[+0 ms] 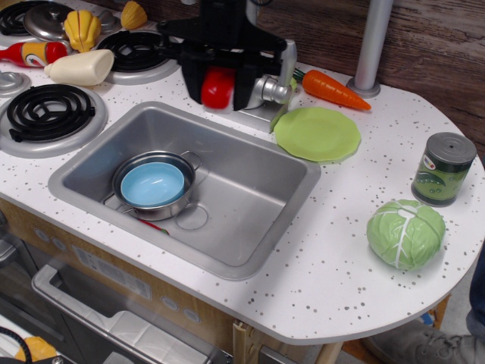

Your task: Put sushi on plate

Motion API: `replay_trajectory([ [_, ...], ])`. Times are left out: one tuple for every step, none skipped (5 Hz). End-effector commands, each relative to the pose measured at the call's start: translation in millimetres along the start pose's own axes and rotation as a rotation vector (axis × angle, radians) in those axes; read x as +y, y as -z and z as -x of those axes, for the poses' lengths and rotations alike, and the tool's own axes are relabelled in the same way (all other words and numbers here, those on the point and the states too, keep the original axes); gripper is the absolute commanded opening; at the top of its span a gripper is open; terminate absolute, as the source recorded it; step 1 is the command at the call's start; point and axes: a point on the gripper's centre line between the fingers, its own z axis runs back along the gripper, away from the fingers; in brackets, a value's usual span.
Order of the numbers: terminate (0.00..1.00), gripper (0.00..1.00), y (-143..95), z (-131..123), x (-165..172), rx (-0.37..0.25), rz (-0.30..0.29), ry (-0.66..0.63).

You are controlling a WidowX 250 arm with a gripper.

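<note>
My black gripper [218, 89] is shut on the sushi [217, 87], whose glossy red top shows between the fingers. It hangs in the air over the back edge of the sink, in front of the faucet base. The light-green plate [317, 134] lies flat on the counter to the right of the gripper, past the faucet handle, with nothing on it.
The steel sink [250, 197] holds a pot with a light-blue bowl [153, 184]. The faucet [258, 83] stands behind the gripper. A carrot [333, 90], green can [443, 168] and cabbage [405, 233] lie right. Stove burners, a cream oblong toy [79, 67] and red-yellow bottle [26, 53] lie left.
</note>
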Motion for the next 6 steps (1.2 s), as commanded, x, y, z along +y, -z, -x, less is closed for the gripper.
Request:
replay_trajectory([
  [0.00, 0.00, -13, -36, -23, -0.002, 0.072, 0.129],
  [0.00, 0.00, 4, -48, -45, -0.032, 0.146, 0.127],
  [0.00, 0.00, 22, -58, -64, -0.070, 0.165, 0.156],
  [0.00, 0.00, 36, -66, -77, -0.109, 0.167, 0.176],
  [0.00, 0.00, 45, -75, -83, -0.147, 0.159, 0.210],
  [1.00, 0.00, 59, -82, -81, -0.161, 0.182, 0.229],
])
